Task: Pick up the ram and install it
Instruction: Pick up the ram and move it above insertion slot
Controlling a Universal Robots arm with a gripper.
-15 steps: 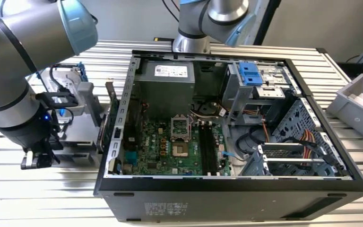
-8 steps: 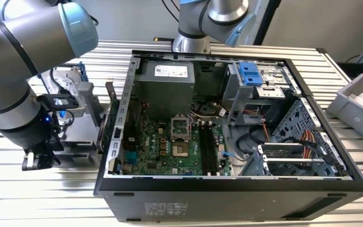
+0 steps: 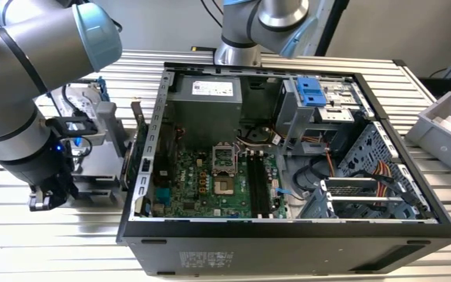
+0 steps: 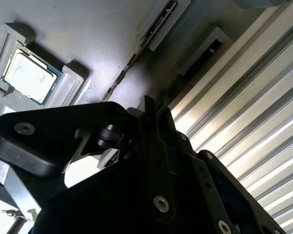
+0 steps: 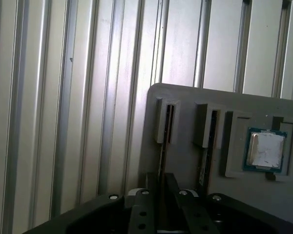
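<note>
The ram is a thin stick seen edge-on, standing in a slot of a grey parts holder. In the second wrist view the ram runs down across the holder to my gripper. My gripper is shut on the ram, which still sits in its slot. In the exterior view my gripper hangs low on the exterior view's left, beside the open computer case. Inside the case, the motherboard shows long black slots.
A processor chip lies in a pocket of the holder, two pockets from the ram. A green card stands against the case's outer wall near my arm. A second arm's base stands behind the case. A grey bin sits at the exterior view's right on the ribbed table.
</note>
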